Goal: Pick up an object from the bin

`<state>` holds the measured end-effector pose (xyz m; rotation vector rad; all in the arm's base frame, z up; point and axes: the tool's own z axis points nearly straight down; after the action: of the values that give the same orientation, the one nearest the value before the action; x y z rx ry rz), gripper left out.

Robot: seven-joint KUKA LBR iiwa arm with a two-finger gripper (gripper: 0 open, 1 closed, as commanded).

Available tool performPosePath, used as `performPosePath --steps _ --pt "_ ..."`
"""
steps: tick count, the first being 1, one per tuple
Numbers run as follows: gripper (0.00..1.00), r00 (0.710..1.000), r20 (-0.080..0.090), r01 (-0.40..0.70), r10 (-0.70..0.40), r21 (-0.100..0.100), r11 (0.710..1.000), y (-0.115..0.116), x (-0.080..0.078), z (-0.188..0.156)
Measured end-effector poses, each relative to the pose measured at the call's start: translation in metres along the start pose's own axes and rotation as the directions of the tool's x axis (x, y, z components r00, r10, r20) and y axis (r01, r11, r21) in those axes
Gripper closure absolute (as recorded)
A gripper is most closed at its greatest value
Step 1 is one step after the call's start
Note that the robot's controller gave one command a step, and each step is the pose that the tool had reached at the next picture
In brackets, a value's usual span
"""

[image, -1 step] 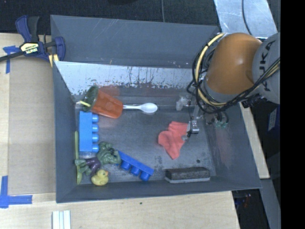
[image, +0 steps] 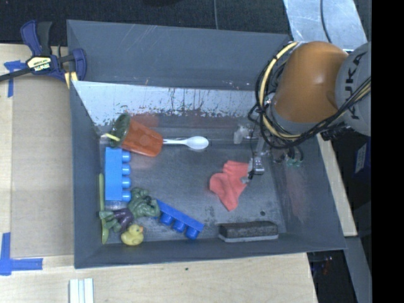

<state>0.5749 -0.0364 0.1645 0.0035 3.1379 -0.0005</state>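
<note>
A grey metal bin [image: 189, 49] seen from above, its far wall catching a pale band of light [image: 164, 96] with dark streaks running down it. Beyond the bin's far edge lies a black surface [image: 113, 2]. Along the bin's left edge runs a flat, pale tan surface [image: 35, 169]. Past the bin's far right corner sits a crinkled silvery sheet [image: 309, 8].

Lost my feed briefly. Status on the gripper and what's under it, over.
Gripper down at the red cloth, at its upper right edge. Cloth crumpled, not lifted. Black block nearby, apart; nothing in the way.
</note>
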Motion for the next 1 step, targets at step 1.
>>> performPosePath --steps 1 --pt "0.0 0.994 0.009 -0.106 0.106 -0.001 0.994 0.0016 0.0028 0.0381"
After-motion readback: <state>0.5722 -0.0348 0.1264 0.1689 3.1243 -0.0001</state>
